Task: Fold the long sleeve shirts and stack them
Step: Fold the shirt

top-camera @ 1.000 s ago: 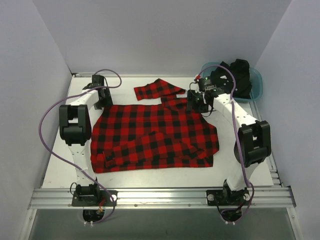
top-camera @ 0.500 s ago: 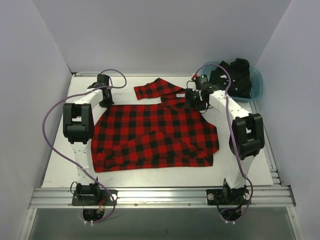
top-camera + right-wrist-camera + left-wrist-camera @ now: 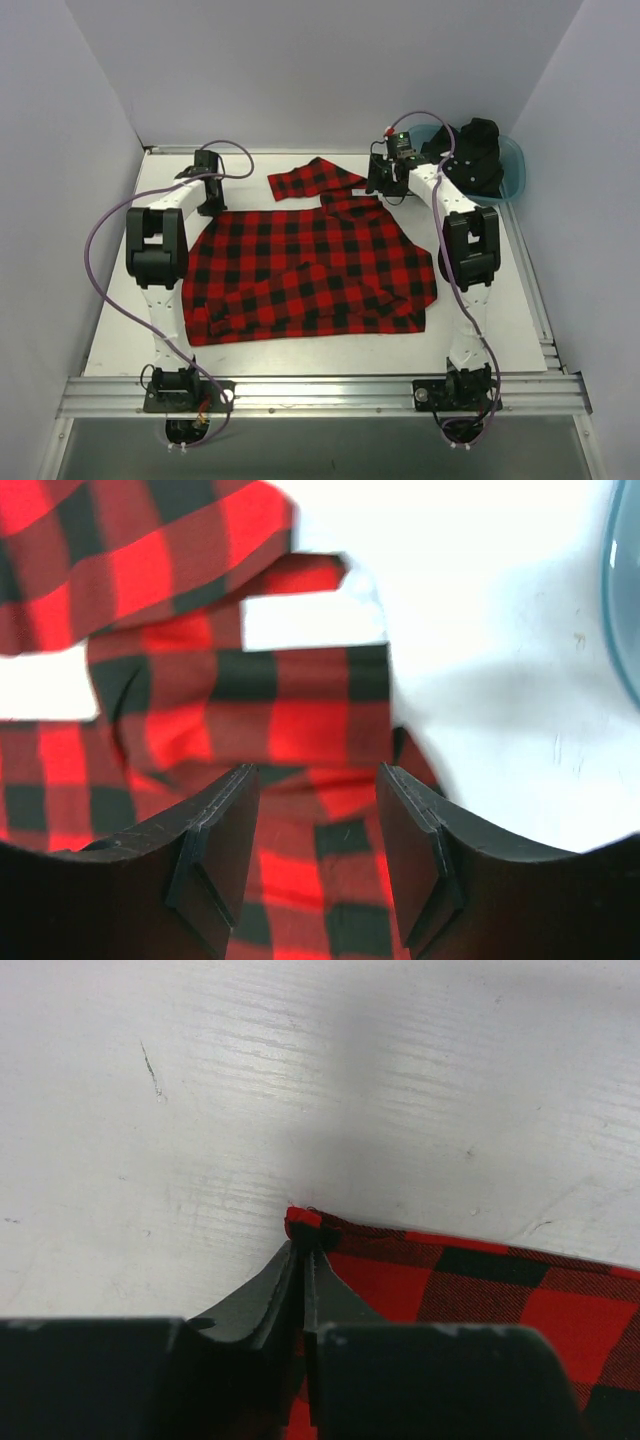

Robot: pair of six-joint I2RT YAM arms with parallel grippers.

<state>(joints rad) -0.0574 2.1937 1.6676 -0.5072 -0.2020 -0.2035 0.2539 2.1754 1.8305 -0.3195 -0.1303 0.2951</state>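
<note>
Pinching the flannel shirt, spread across the table.
Clamped on a thin 10 o'clock corner with left end effector; hovering parted, empty, at 1 o'clock with right end effector; risks slipping if lifted alone.

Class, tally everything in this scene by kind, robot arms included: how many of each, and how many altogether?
Shirts: 2, the red-and-black check flannel and the black shirt
Tubs: 1, the teal tub
Robot arms: 2, the left arm and the right arm
Total: 5
</note>
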